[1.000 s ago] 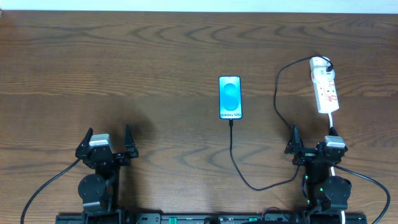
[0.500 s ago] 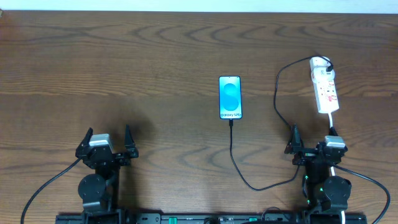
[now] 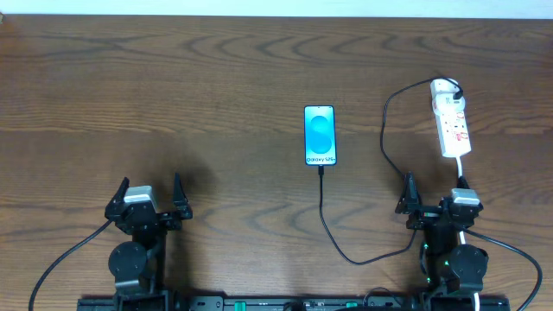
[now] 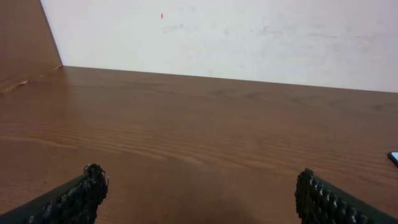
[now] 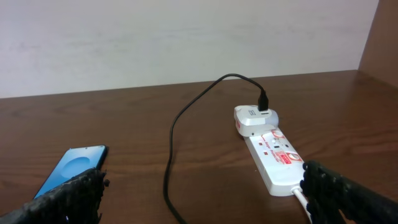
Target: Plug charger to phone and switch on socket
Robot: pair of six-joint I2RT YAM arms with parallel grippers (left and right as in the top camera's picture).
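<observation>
Left wrist cam: phone (image 4: 394, 158) only a sliver, cut by rt edge. Right wrist cam: right gripper (image 5: 204, 177) covers near end of phone; charger (image 5: 171, 137) runs off btm edge. Overhead: socket switch too small to read.

Both arms (image 3: 138, 238) are built in black, each with a round joint housing (image 3: 130, 261) near the base and a small silver-grey block (image 3: 136, 198) set on the wrist. The left gripper (image 3: 151, 184) and the right gripper (image 3: 435, 184) are fitted with black fingers (image 4: 78, 198) whose pads are covered in a fine ribbed texture. Black cables (image 3: 67, 253) are looped out from the bases, and small green lights (image 3: 446, 262) are seen on the right arm.
</observation>
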